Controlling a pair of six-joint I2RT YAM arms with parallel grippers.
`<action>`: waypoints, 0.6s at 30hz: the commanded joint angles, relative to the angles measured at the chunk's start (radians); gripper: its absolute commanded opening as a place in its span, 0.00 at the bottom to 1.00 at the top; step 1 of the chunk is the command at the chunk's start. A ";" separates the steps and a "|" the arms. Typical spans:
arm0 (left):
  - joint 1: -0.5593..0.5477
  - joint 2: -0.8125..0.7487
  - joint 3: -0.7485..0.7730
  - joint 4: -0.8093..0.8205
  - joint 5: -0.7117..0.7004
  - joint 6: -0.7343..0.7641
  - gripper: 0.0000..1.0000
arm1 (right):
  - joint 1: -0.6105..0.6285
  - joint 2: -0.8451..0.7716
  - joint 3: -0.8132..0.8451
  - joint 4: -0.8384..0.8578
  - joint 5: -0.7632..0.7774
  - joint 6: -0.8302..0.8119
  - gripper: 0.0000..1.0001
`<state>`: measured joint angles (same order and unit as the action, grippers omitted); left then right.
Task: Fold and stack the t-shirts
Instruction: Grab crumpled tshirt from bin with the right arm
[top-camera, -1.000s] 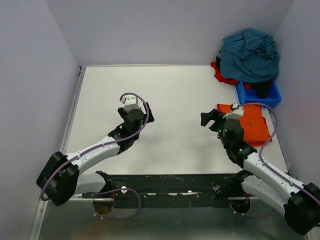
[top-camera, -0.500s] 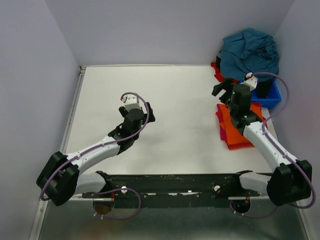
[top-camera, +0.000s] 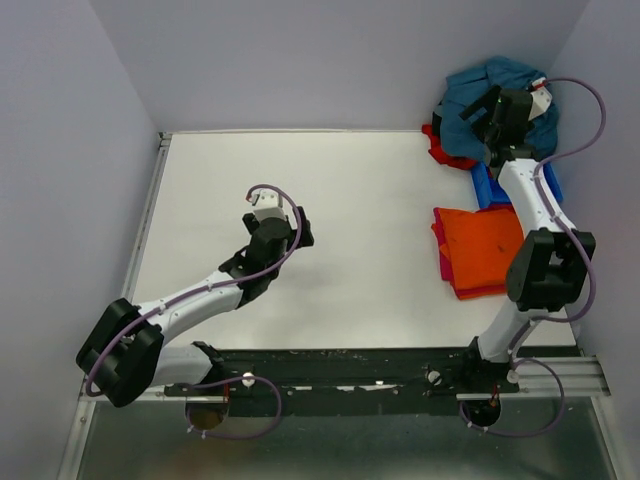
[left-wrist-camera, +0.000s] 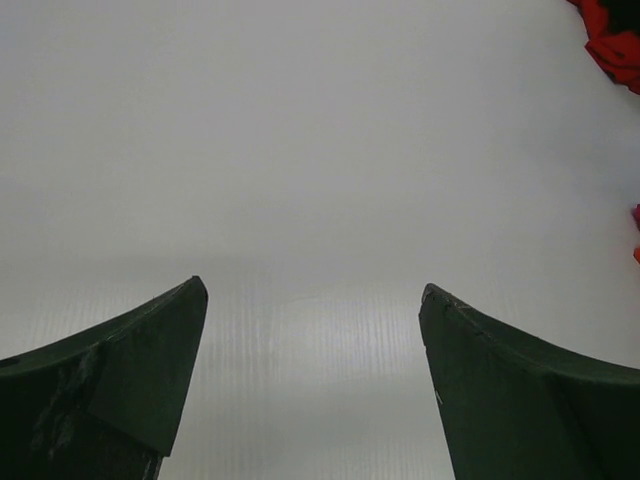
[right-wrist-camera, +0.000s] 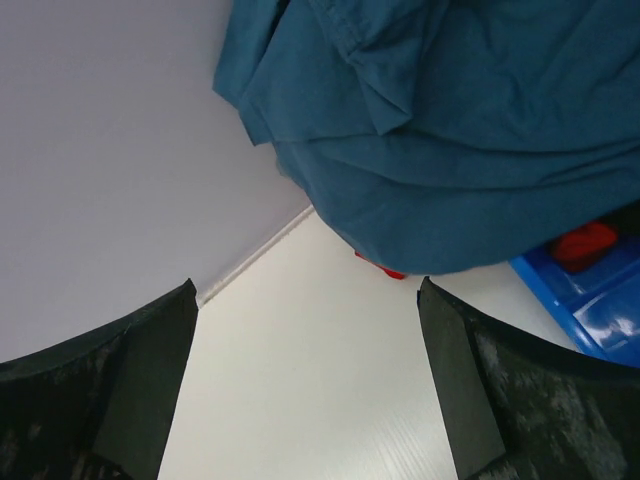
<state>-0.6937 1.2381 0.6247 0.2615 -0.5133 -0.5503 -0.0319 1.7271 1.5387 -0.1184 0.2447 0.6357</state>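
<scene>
Teal-blue t-shirt (right-wrist-camera: 450, 150) heaped by blue bin (right-wrist-camera: 590, 290), right gripper (right-wrist-camera: 307, 300) spread wide facing it, holding nothing; left gripper (left-wrist-camera: 312, 290) likewise wide over white table (top-camera: 350, 200).

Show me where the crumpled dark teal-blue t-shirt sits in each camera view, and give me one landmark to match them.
Top external: the crumpled dark teal-blue t-shirt is heaped in the far right corner of the picture.
Left wrist: not in it.
Right wrist: it fills the upper right of the picture.
Shared landmark: the small blue plastic bin, just below the shirt in both pictures that show it.
</scene>
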 joint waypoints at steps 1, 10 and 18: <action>0.000 0.000 0.018 -0.001 0.039 -0.011 0.99 | -0.037 0.141 0.141 -0.079 -0.059 0.056 0.98; -0.001 0.015 0.029 -0.002 0.064 -0.022 0.99 | -0.086 0.391 0.383 -0.064 -0.065 0.090 0.97; -0.001 0.037 0.038 -0.008 0.058 -0.016 0.99 | -0.126 0.557 0.529 0.034 -0.035 0.061 0.78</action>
<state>-0.6937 1.2621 0.6285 0.2596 -0.4694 -0.5652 -0.1345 2.2246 2.0117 -0.1520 0.1963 0.7097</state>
